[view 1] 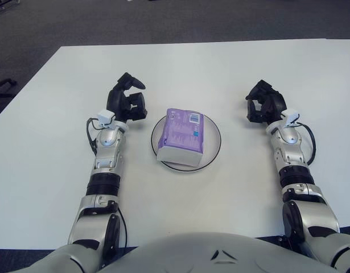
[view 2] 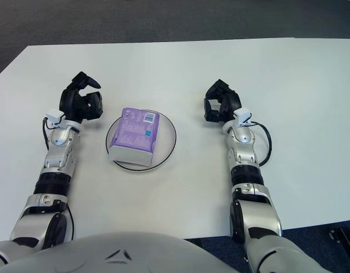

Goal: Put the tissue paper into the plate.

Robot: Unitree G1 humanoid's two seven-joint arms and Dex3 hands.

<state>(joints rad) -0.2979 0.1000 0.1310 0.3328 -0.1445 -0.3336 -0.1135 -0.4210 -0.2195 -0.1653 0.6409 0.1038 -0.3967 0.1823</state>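
The purple tissue pack lies in the plate, its near left corner jutting over the rim, on the white table. The left hand shows just left of the plate, fingers curled and empty. The right hand shows further off to the right, curled too, holding nothing.

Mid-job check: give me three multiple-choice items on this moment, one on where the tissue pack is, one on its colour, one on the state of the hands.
1. Where is the tissue pack?
A. on the plate
B. in the left hand
C. at the table's far edge

2. What colour is its wrapper?
A. green
B. purple
C. red

3. What do the left hand and right hand hold?
A. the pack together
B. the plate
C. nothing

Answers: 1 A, the pack lies on the plate; 2 B, the top is purple; 3 C, each hand shows beside the plate, apart from it, fingers curled.
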